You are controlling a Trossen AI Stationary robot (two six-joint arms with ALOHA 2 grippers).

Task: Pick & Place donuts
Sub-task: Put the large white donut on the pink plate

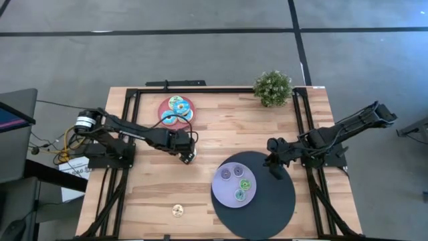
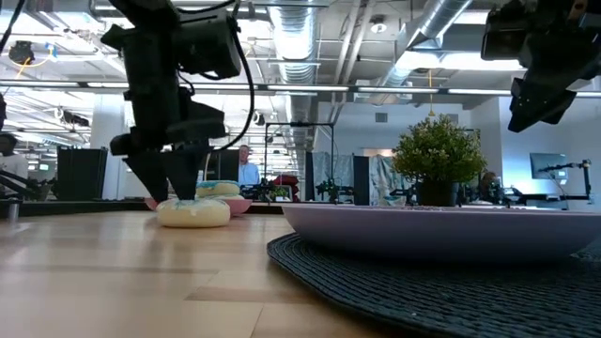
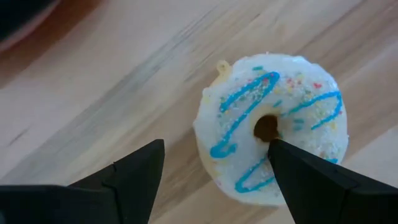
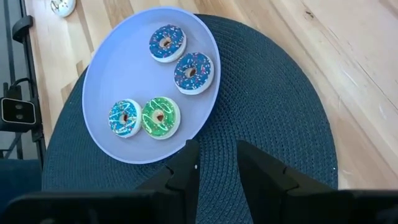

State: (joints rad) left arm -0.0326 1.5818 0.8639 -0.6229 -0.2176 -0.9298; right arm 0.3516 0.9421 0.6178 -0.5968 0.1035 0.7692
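left gripper (image 3: pixel 211 168) spread over white donut (image 3: pixel 273 127), 1 finger seemingly touching | right gripper (image 4: pixel 217 165) spread above mat (image 4: pixel 273 93)

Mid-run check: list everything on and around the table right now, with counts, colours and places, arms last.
White donut with blue drizzle: one, on bare wood at table centre, under the left gripper.
Donuts on the lavender plate: four; two purple, one teal, one green.
Donuts on the pink plate: light blue icing, one pale green; exact count unclear.
Tan donut: one, near the table's front edge.
Dark woven mat: one, under the lavender plate.
Potted plant: one, green, at the back edge.
People: in the room behind, in the low view.
Left gripper: open, one finger over the white donut.
Right gripper: over the mat's edge, narrowly open, empty.
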